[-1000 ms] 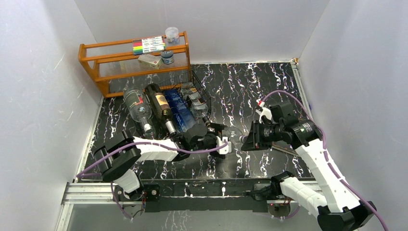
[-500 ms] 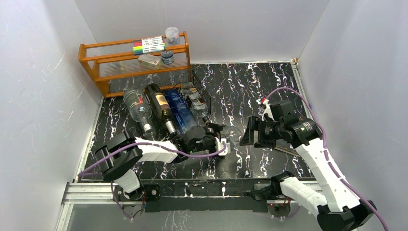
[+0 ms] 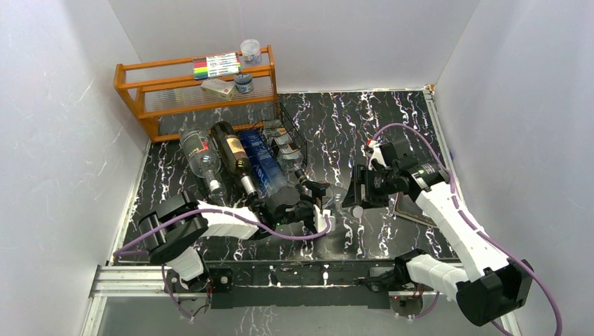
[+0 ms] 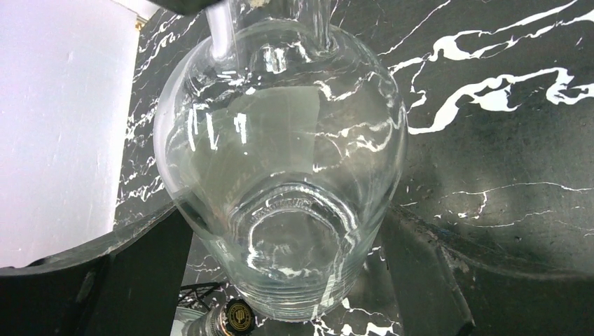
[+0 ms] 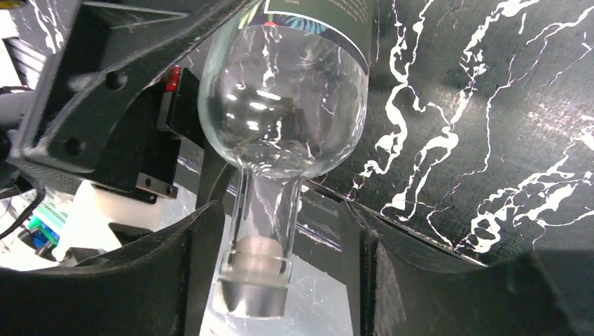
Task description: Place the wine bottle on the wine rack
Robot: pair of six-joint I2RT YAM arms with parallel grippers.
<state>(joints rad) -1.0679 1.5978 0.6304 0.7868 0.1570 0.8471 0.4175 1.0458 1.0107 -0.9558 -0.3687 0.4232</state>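
Spanning the table's near-middle, just off the near end of the wine rack (image 3: 293, 140): one clear wine bottle (image 4: 280, 154), not yet cradled. Left gripper (image 3: 319, 204) grasps its body. Right gripper (image 5: 280, 217), clear of it a second ago, has moved in; fingers now straddle the neck, parted, not clamped. Brief right-gripper close at the neck judged next.

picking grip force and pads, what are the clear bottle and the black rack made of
Wine bottle: looks like clear, glossy glass. It is see-through with sharp highlights and a thick moulded base, though hard plastic can't be ruled out.
Wine rack: thin black wire, probably coated metal.
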